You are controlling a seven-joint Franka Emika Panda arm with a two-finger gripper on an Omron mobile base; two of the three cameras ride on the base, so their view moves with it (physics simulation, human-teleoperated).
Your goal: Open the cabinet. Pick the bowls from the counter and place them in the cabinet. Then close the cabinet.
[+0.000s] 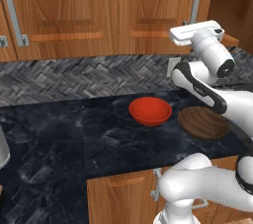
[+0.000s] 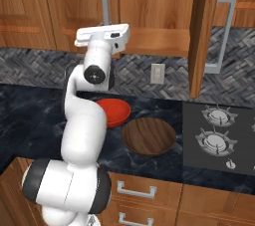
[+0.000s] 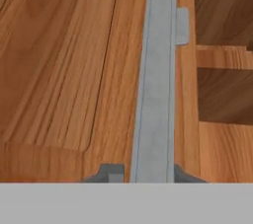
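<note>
Your jaws (image 3: 143,174) are pinching the grey bar handle (image 3: 157,80) of the cabinet's left door (image 3: 64,60); only their tips are showing. The right door (image 2: 200,36) is standing ajar. The red bowl (image 1: 150,110) and wooden bowl (image 1: 202,122) are sitting on the table (image 1: 59,139), the arm partly hiding both.

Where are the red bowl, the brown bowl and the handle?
red bowl (image 1: 150,111), left base view, inside hollow.
brown bowl (image 2: 149,136), right base view, middle of its inside.
handle (image 3: 157,99), hand view, middle of the bar.
</note>
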